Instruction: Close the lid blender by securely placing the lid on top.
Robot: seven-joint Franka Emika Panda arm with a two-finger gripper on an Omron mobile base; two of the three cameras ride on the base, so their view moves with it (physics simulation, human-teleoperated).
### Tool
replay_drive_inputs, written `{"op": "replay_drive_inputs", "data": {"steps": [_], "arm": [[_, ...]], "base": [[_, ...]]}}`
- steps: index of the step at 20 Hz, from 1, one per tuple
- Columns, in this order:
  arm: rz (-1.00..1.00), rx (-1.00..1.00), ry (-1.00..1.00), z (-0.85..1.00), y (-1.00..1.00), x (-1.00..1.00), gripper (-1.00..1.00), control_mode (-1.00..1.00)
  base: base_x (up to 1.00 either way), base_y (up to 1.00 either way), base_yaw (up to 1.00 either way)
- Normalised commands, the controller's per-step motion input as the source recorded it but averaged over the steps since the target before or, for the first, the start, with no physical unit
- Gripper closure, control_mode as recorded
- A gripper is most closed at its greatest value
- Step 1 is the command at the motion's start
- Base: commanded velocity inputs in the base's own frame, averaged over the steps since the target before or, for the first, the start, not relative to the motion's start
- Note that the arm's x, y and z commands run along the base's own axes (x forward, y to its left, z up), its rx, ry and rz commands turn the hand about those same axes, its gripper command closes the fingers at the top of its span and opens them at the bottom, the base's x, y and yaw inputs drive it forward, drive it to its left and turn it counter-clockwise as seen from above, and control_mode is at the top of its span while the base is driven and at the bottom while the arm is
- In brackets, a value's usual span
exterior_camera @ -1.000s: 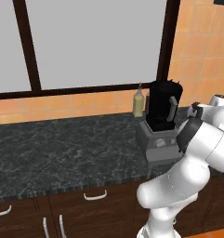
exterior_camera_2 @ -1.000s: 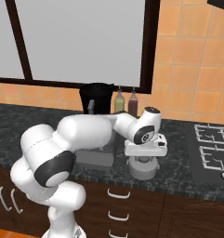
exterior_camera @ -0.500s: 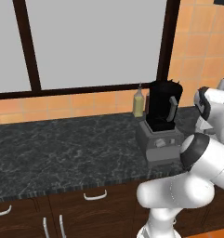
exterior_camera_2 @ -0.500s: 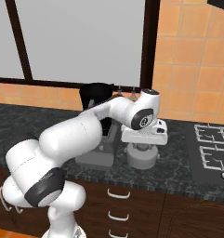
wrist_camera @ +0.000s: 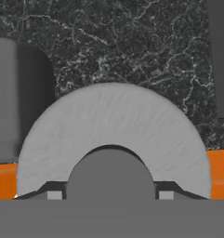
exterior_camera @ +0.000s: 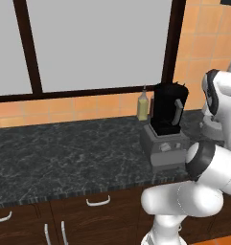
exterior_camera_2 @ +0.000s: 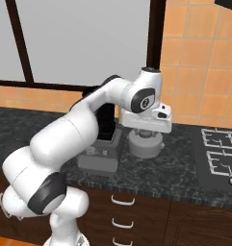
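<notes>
The round grey disc-shaped lid (exterior_camera_2: 145,143) with its raised centre knob (wrist_camera: 110,173) hangs under the gripper (wrist_camera: 110,195), whose dark fingertips (wrist_camera: 53,194) clamp the knob from both sides. It is above the dark speckled stone counter (exterior_camera_2: 185,168), just beside the tall black blender jar (exterior_camera: 167,110) on its boxy grey base (exterior_camera: 163,148). The white arm (exterior_camera_2: 96,108) arches over the blender, hand pointing straight down; a small yellowish bottle (exterior_camera: 143,105) stands near the jar.

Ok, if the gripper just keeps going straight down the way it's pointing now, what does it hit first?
The dark counter, most likely, met by the held lid: in the hand view it lies right ahead of the gripper, its knob between the fingertips. Past it lies the dark counter; the blender stands off to the side.
</notes>
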Motion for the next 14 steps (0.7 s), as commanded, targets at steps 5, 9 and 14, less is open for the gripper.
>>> {"op": "replay_drive_inputs", "data": {"steps": [5, 9, 14], "arm": [[-0.15, -0.05, 0.00, 1.00, 0.31, 0.29, 1.00, -1.00], [-0.14, -0.09, 0.00, 1.00, 0.37, 0.32, 1.00, -1.00], [-0.13, -0.05, -0.02, 1.00, 0.09, 0.05, 1.00, -1.00]], "base": [[0.00, 0.00, 0.00], [0.00, 0.00, 0.00], [0.00, 0.00, 0.00]]}}
